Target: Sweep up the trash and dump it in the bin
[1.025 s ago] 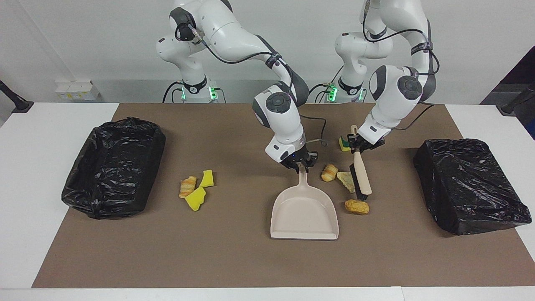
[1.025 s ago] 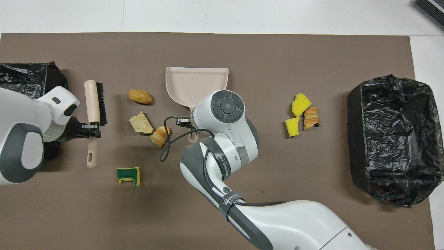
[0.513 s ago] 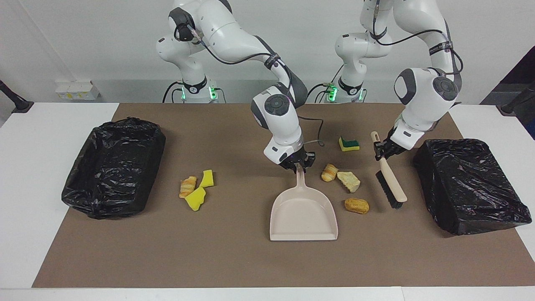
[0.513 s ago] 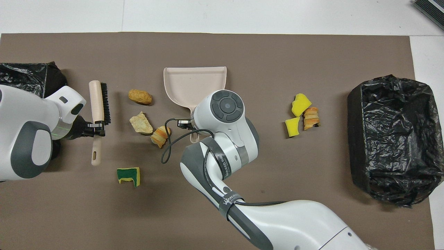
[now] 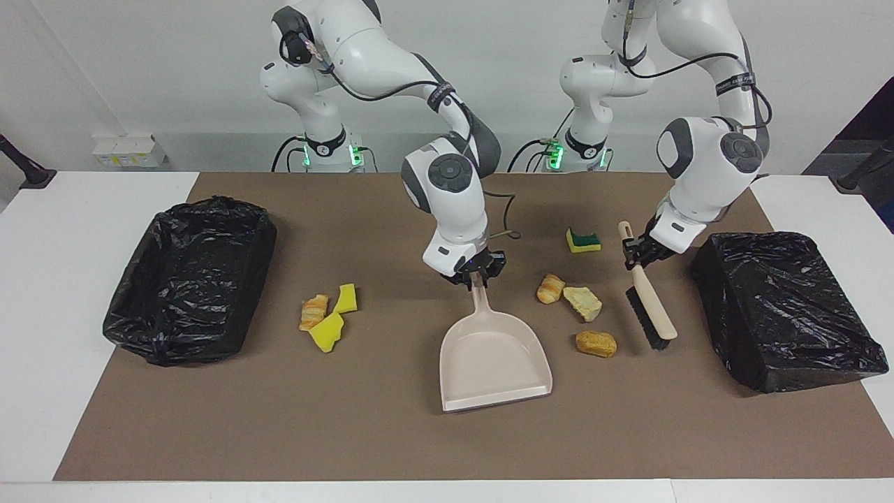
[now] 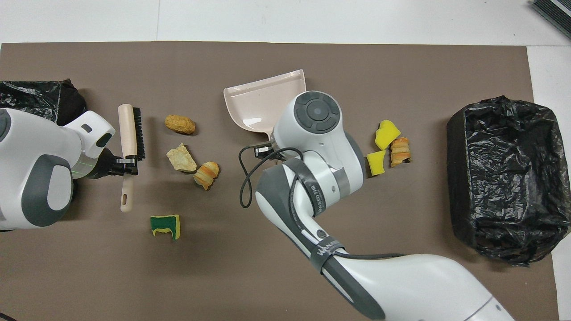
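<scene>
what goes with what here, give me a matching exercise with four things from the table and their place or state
Things:
1. dustpan
2. hand brush
3. green-and-yellow scrub sponge
4. open black-lined bin

Places or states:
A. at the right arm's end of the table
B. handle held by the left gripper
C. lying alone, nearest the robots of the scraps
D. handle held by the right gripper

Pairs: 1-D, 2-B, 3-C, 4-A

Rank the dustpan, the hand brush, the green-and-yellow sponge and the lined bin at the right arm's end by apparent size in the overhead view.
1. lined bin
2. dustpan, partly hidden by the right arm
3. hand brush
4. green-and-yellow sponge
</scene>
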You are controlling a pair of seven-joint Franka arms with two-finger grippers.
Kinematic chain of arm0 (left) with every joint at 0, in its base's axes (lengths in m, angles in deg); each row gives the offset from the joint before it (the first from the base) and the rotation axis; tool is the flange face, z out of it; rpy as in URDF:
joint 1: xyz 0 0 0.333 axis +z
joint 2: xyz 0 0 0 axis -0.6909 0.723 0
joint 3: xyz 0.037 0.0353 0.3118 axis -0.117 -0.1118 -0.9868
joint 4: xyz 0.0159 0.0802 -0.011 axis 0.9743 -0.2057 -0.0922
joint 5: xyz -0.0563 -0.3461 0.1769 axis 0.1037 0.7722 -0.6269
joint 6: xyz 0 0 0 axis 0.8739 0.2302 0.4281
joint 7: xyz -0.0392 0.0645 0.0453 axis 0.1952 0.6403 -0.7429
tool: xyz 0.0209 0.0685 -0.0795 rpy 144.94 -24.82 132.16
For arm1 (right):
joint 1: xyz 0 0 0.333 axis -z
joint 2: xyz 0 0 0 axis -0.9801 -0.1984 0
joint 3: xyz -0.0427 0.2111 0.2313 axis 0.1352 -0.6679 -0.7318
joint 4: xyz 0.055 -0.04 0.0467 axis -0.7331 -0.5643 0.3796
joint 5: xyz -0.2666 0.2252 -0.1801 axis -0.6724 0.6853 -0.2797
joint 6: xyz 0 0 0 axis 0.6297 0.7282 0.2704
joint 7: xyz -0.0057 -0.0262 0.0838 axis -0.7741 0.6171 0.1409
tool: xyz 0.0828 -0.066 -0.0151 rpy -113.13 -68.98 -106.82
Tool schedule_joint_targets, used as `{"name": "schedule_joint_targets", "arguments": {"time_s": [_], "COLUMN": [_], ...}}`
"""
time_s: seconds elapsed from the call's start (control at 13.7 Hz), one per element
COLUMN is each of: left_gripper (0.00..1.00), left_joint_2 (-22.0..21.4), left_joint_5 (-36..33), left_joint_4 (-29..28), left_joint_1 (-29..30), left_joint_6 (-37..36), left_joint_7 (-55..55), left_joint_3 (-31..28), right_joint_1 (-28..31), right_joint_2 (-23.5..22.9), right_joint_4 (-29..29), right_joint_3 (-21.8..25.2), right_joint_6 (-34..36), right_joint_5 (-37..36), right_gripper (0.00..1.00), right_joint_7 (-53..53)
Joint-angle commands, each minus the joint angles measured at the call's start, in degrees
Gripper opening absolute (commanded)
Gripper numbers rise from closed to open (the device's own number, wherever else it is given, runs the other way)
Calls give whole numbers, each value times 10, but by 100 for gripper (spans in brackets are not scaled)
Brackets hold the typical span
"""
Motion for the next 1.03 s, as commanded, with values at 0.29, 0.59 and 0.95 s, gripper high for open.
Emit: {"name": "schedule_joint_targets", "arguments": {"time_s": [0.29,0.59,0.95], "left_gripper": [0,0,0], "left_joint_2": [29,41,147], "left_joint_5": [-10,-11,-56], "left_joint_4": [6,13,139], "left_joint_1": [-5,-1,-5], "left_joint_6": [19,48,26], "left_joint_7": [5,84,152], "left_joint_3": [0,1,4], "right_joint_1": [33,45,57], "right_joint_2": [147,195,213], "right_joint_4": [-158,-215,-243], "right_joint_3": [-7,-7,-7], "right_joint_6": [102,109,146], "right_joint_5": [0,0,1], "right_gripper": [0,0,0], "right_joint_7": [275,410,567]}}
